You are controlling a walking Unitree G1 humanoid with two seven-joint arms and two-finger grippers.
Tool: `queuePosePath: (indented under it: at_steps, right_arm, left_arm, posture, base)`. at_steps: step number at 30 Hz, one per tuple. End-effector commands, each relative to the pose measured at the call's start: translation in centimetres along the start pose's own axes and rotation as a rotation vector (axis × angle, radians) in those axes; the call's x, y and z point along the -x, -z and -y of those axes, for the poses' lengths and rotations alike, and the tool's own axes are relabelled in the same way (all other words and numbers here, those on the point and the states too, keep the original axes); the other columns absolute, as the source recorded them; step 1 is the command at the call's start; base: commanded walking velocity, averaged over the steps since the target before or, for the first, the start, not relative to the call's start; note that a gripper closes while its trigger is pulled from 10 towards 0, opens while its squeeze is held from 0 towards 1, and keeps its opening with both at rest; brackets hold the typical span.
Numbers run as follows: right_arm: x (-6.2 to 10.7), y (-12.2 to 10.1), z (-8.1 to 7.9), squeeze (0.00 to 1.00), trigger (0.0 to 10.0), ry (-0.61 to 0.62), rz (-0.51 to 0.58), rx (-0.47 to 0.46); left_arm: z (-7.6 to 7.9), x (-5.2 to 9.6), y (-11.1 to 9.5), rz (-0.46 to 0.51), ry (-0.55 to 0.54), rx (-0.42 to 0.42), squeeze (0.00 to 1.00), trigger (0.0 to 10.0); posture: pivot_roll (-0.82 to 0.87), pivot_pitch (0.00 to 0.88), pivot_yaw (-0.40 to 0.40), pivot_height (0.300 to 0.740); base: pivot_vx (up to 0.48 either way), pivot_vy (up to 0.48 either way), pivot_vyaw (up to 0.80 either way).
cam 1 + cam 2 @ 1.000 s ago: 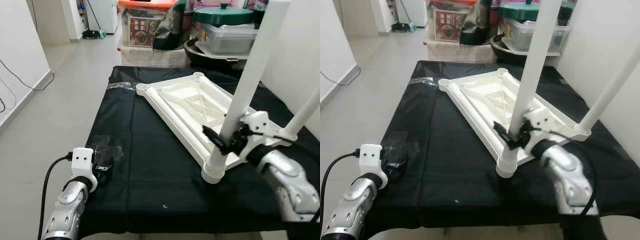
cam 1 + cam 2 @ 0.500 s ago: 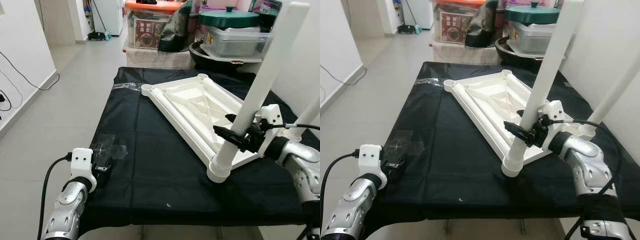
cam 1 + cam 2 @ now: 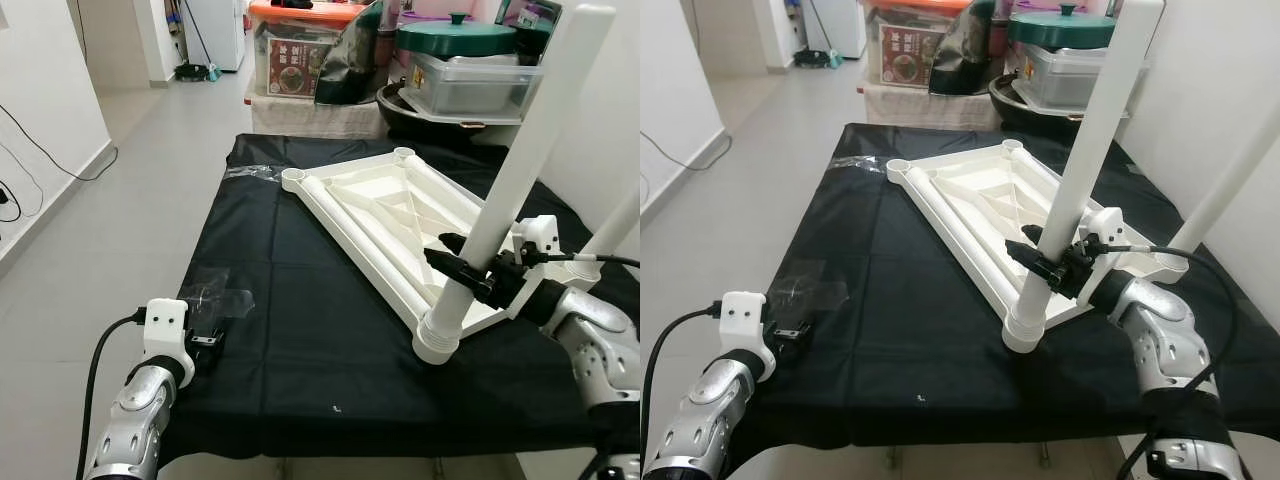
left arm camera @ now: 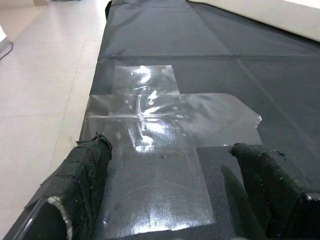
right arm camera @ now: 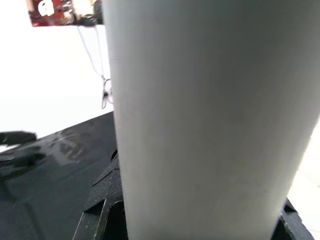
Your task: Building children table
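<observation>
The white children's table top lies upside down on a black cloth. One white leg stands upright in the near corner socket. My right gripper is shut on this leg low down, a black finger on each side of it; the leg looms close in the right wrist view. A second white leg rises from the right corner. My left gripper rests open at the cloth's near left edge, its fingers wide apart over a patch of clear tape.
Behind the table stand an orange-lidded box, a dark bag, and a green-lidded pot on a clear bin. A white wall runs close along the right. Tiled floor lies open to the left.
The camera pulled back and rose in the first half second. My right gripper has stayed on the leg, which stands in the same socket. The left arm has hardly moved.
</observation>
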State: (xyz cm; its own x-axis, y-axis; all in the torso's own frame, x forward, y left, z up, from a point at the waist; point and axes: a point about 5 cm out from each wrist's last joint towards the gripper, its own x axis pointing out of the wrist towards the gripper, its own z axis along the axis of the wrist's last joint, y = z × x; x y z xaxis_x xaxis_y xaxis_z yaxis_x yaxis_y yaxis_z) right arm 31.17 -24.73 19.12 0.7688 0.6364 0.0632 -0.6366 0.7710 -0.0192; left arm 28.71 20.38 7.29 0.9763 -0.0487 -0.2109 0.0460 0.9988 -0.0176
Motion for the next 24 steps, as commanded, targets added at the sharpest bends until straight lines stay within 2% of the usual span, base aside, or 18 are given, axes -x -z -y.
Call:
queuePosePath:
  at_steps: [1, 5, 9, 12, 14, 15, 17, 18, 19, 21, 24]
  right_arm:
    - [0.0, 2.4, -0.6, 0.00, 0.0, 0.075, -0.052, -0.060]
    - [-0.5, 4.7, -2.3, 0.00, 0.0, 0.248, -0.119, -0.088]
    - [-0.7, 5.3, -2.8, 0.00, 0.0, 0.327, -0.138, -0.094]
    - [-0.9, 7.8, -5.0, 0.00, 0.0, 0.702, -0.319, -0.075]
    - [-0.9, 7.8, -5.0, 0.00, 0.0, 0.702, -0.319, -0.075]
    - [-1.0, 8.5, -6.1, 0.00, 0.0, 0.802, -0.367, -0.102]
    - [-1.5, 8.6, -7.9, 0.00, 0.0, 0.913, -0.388, -0.180]
    - [-1.5, 8.6, -7.9, 0.00, 0.0, 0.913, -0.388, -0.180]
    - [-1.8, 8.2, -8.3, 0.00, 0.0, 0.958, -0.378, -0.214]
    - [-2.0, 7.5, -8.0, 0.00, 0.0, 1.017, -0.361, -0.220]
    - [-1.9, 7.2, -7.7, 0.00, 0.0, 1.040, -0.358, -0.227]
  left_arm:
    - [0.1, -0.1, 0.0, 0.000, 0.008, -0.010, 0.00, 10.0]
    - [-0.1, 0.0, 0.0, 0.000, 0.004, -0.011, 0.00, 10.0]
    - [-0.2, 0.0, 0.0, 0.001, 0.002, -0.012, 0.00, 10.0]
    - [-0.4, 0.0, -0.1, 0.003, -0.003, -0.013, 0.00, 10.0]
    - [-0.4, 0.0, -0.1, 0.003, -0.003, -0.013, 0.00, 10.0]
    - [-0.3, -0.1, -0.1, 0.003, -0.002, -0.011, 0.00, 10.0]
    - [-0.1, -0.1, -0.1, 0.003, 0.003, -0.013, 0.00, 10.0]
    - [-0.1, -0.1, -0.1, 0.003, 0.003, -0.013, 0.00, 10.0]
    - [-0.1, -0.2, -0.2, 0.004, 0.003, -0.013, 0.00, 10.0]
    - [-0.2, -0.3, -0.2, 0.004, -0.001, -0.012, 0.00, 10.0]
    - [-0.2, -0.3, -0.2, 0.005, -0.001, -0.012, 0.00, 10.0]
  posture:
    - [0.11, 0.000, -0.068, 0.740]
    - [0.12, 0.000, -0.068, 0.740]
    - [0.12, 0.000, -0.068, 0.740]
    - [0.11, 0.000, -0.058, 0.740]
    - [0.11, 0.000, -0.058, 0.740]
    - [0.11, 0.000, -0.061, 0.740]
    - [0.11, 0.000, -0.059, 0.740]
    - [0.11, 0.000, -0.059, 0.740]
    - [0.11, 0.000, -0.056, 0.740]
    - [0.11, 0.000, -0.058, 0.740]
    - [0.11, 0.000, -0.059, 0.740]
  base:
    - [0.000, 0.000, 0.00]
    - [0.000, 0.000, 0.00]
    - [0.000, 0.000, 0.00]
    - [0.000, 0.000, 0.00]
    - [0.000, 0.000, 0.00]
    - [0.000, 0.000, 0.00]
    - [0.000, 0.000, 0.00]
    - [0.000, 0.000, 0.00]
    - [0.000, 0.000, 0.00]
    - [0.000, 0.000, 0.00]
    - [0.000, 0.000, 0.00]
